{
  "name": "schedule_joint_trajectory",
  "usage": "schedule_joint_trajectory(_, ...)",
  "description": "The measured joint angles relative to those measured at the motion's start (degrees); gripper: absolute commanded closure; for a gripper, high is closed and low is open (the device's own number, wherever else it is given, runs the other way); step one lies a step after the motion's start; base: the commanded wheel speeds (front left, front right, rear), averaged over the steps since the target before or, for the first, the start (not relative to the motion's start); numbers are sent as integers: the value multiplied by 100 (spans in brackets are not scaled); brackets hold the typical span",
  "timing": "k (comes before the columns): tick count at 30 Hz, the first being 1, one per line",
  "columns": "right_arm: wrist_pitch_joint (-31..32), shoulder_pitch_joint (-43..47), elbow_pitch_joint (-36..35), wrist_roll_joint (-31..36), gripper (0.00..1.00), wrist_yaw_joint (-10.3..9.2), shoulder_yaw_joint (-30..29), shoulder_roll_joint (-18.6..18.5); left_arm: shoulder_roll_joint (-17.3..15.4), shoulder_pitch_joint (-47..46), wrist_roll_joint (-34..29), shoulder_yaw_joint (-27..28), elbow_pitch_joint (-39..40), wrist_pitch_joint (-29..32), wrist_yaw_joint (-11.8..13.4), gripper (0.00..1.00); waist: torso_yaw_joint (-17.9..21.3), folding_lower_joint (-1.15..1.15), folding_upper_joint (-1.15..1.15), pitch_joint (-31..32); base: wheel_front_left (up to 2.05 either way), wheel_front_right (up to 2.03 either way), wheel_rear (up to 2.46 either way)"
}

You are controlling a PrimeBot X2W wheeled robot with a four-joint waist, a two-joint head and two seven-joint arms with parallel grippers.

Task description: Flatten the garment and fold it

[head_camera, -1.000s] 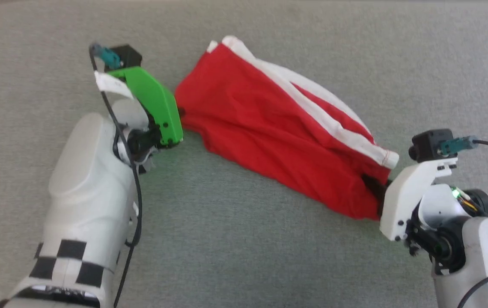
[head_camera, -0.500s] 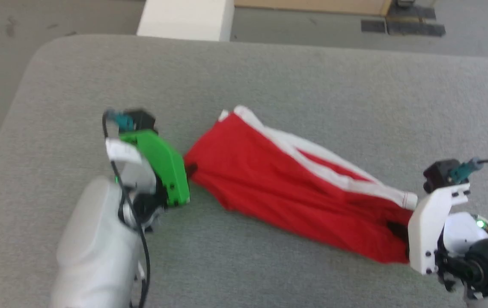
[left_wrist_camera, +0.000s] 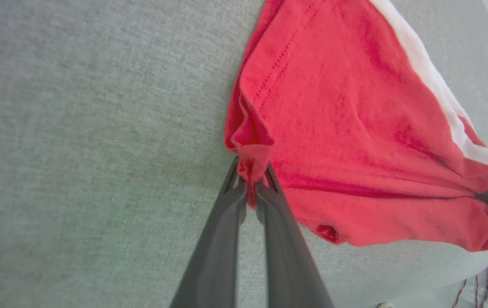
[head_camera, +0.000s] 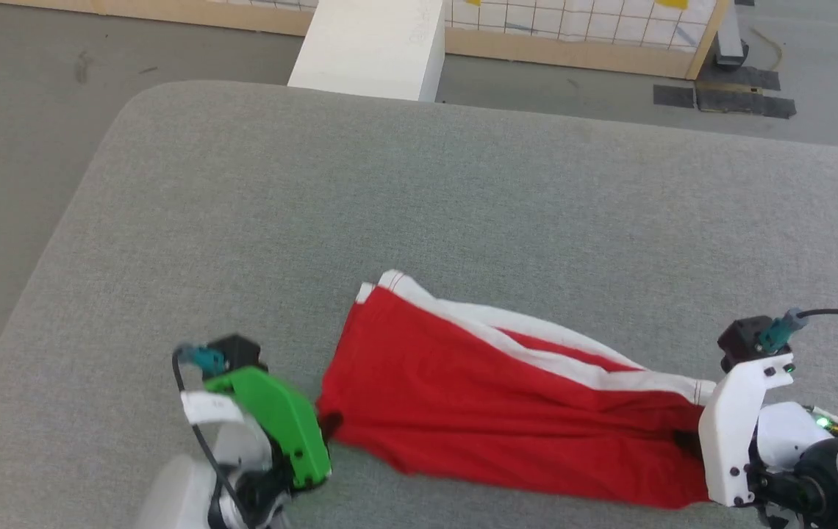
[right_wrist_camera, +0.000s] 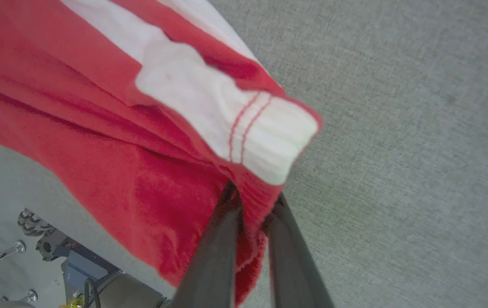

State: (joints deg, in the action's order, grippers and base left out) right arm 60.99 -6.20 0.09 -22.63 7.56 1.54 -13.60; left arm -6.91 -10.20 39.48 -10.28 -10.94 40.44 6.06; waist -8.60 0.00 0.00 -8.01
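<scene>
The garment [head_camera: 507, 411] is stretched across the tabletop [head_camera: 389, 206], its ends clenched by the fingers [left_wrist_camera: 222, 239] of the left gripper [left_wrist_camera: 250, 188] and of the right gripper [right_wrist_camera: 254, 209]. An even, taut lowering is advised, so that no creases are trapped.

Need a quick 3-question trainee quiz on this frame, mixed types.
1. True or false: the left tool and the right tool are each shut on the shorts.
2. What colour is the side stripe?
3. The table under the shorts is: A grey fabric, B bare wood, C shiny metal.
Key: 1 true; 2 white; 3 A.
</scene>
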Motion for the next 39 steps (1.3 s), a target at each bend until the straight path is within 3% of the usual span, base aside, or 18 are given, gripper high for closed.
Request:
schedule_joint_trajectory(4,-57,0,234,52,100,0,59,-1,49,238,68,13,24,-20,110,100,-12,0,0,22,0,0,0)
schedule_joint_trajectory(5,-99,0,287,58,100,0,66,5,68,269,99,27,29,-56,115,83,-16,0,0,27,0,0,0)
schedule_joint_trajectory(6,-129,0,335,66,100,0,75,15,75,283,100,29,32,-77,115,27,-19,0,0,35,0,0,0)
schedule_joint_trajectory(7,-180,0,383,73,100,0,81,23,80,290,103,31,36,-81,116,0,-21,0,0,42,0,0,0)
schedule_joint_trajectory(8,-229,0,426,73,100,0,86,33,86,303,114,47,52,-129,118,0,-23,0,0,47,0,0,0)
schedule_joint_trajectory(9,-380,0,474,73,76,0,90,56,80,313,137,85,87,-137,133,0,-22,0,0,54,0,0,0)
schedule_joint_trajectory(10,-455,0,494,73,23,0,100,62,81,313,154,112,129,-156,134,0,-19,0,0,57,0,0,0)
schedule_joint_trajectory(11,-511,0,523,73,0,0,114,63,68,313,153,137,163,-169,143,0,-13,0,0,63,0,0,0)
schedule_joint_trajectory(19,-888,12,575,23,0,0,118,120,-105,318,188,372,547,-196,252,0,42,0,0,197,0,0,0)
schedule_joint_trajectory(24,-1037,242,171,-2,0,0,-75,149,-235,326,149,613,925,-600,298,0,100,0,0,352,0,0,0)
schedule_joint_trajectory(30,-1465,783,-635,289,0,0,-589,459,-438,332,-316,825,1224,-2132,-186,0,219,0,0,469,0,0,0)
schedule_joint_trajectory(33,-2023,1017,-1001,620,0,0,-884,769,-491,346,-626,859,1196,-3027,-472,0,280,0,0,481,0,0,0)
schedule_joint_trajectory(39,-2861,1433,-1166,775,0,0,-882,1042,-461,526,-1009,913,1058,-4493,-719,0,345,0,0,429,0,0,0)
